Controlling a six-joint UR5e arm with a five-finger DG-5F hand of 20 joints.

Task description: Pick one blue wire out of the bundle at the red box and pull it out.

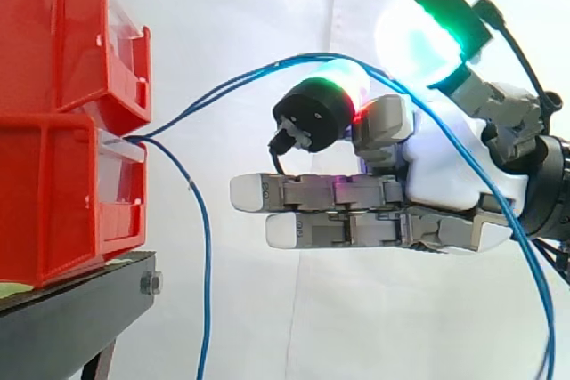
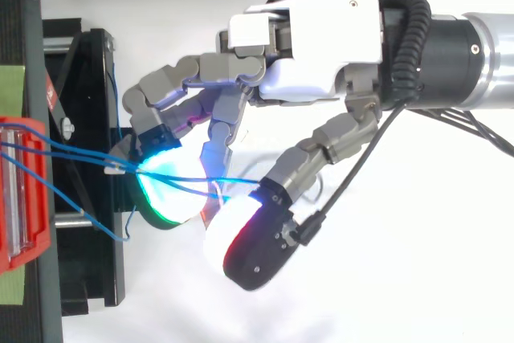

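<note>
The hand [image 1: 445, 175] has two blue wires [image 1: 240, 77] between one curled finger and the thumb, still apart, with two other fingers straight. Both wires arc away to the lower bin [image 1: 62, 202] of two stacked red bins [image 1: 53, 33]. There a third blue wire [image 1: 207, 255] hangs loose, over one black stand [image 1: 62, 318].

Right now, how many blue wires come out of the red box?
3: two blue wires arch side by side from the red box over the robot hand; one hangs down beside the box. Others may be hidden.
</note>
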